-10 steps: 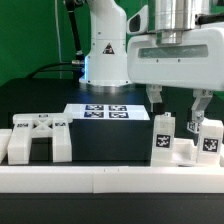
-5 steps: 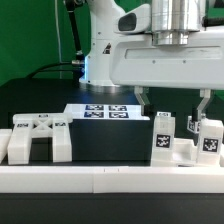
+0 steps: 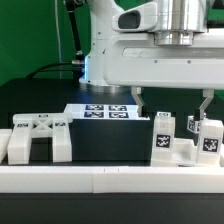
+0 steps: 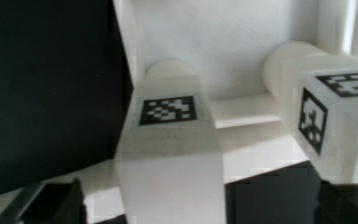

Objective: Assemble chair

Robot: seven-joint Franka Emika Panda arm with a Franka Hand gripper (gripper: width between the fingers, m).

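Observation:
The chair's white tagged parts lie in two groups. A blocky piece (image 3: 35,137) stands at the exterior view's left. Two upright pieces, a leg (image 3: 163,136) and a second tagged post (image 3: 210,140), stand on a low white part at the right. My gripper (image 3: 172,103) hangs open just above the right group, holding nothing. Its fingers (image 3: 138,101) straddle the top of the leg without touching it. In the wrist view the leg (image 4: 169,130) runs down the middle, with the rounded tagged post (image 4: 341,95) beside it.
The marker board (image 3: 100,111) lies flat on the black table behind the parts. A long white rail (image 3: 100,180) runs along the table's front edge. The robot's base (image 3: 105,55) stands at the back, before a green backdrop.
The gripper has turned over the right group, staying at about the same height. Its jaws have stayed open. The parts have not moved.

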